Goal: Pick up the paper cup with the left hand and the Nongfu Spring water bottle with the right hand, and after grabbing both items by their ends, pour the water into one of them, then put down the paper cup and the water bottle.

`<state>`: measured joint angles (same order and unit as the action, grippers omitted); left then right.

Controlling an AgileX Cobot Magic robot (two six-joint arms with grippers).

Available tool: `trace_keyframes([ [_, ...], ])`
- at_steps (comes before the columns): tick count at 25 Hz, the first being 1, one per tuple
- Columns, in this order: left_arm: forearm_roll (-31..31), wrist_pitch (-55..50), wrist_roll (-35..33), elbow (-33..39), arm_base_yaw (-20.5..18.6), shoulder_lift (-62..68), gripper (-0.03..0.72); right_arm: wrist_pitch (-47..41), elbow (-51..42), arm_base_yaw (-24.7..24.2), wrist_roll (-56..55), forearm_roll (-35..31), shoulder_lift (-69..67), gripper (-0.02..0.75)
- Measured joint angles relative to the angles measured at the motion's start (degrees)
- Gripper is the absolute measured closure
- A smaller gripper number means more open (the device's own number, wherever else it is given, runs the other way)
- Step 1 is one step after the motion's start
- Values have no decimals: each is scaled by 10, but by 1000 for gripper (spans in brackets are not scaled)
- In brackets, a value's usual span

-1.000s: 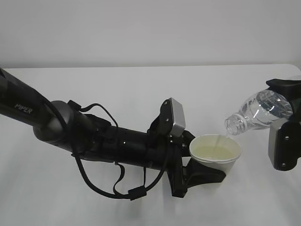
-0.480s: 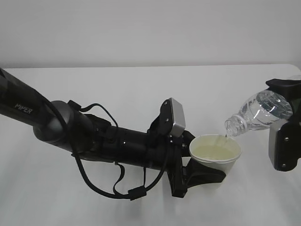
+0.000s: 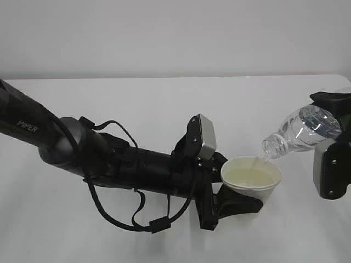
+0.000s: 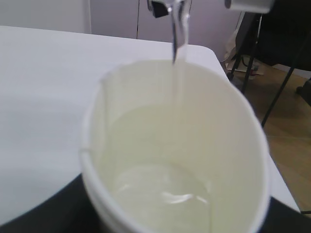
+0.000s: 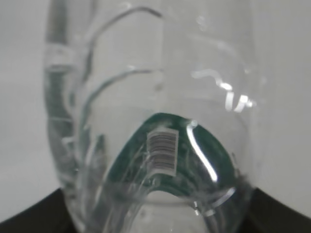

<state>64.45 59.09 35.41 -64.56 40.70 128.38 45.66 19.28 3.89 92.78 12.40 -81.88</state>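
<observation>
Paper cup (image 3: 251,182): white, tapered, rolled rim, cream inside, held upright in the left hand (image 3: 233,200), whose black fingers clasp its lower wall just above the white table (image 3: 164,104). Part filled with water (image 4: 163,191), clear, pooled at the bottom; a thin stream (image 4: 178,34) drops in at the far rim as seen from the wrist. Nongfu Spring water bottle (image 3: 299,130): clear crinkled plastic, uncapped, tilted neck-down with its mouth just above the cup's rim, on the side away from the left hand. Dark green label with barcode (image 5: 162,151) shows through the plastic in the right wrist view. The right hand (image 3: 332,142) grasps the bottle by its rear end, black jaw parts closing round its base. Left arm: black, white PIPER lettering (image 3: 27,125), looping cables, silver-grey wrist box (image 3: 207,137).
</observation>
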Motion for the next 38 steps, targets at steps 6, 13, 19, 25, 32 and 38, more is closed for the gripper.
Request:
trace_keyframes([
  [6, 0, 0, 0, 0, 0, 0, 262, -1, 0, 0, -16, 0, 0, 309],
  [13, 0, 0, 0, 0, 0, 0, 262, -1, 0, 0, -109, 3, 0, 309],
  [19, 0, -1, 0, 0, 0, 0, 263, -1, 0, 0, -180, 22, -33, 309],
  [25, 0, -12, 0, 0, 0, 0, 263, 67, -1, 0, -246, 13, -70, 309],
  [32, 0, -14, 0, 0, 0, 0, 263, 111, -6, 0, -317, -22, -70, 309],
  [38, -12, -32, -13, 0, 0, 0, 263, 126, -6, 0, -364, -22, -70, 309],
])
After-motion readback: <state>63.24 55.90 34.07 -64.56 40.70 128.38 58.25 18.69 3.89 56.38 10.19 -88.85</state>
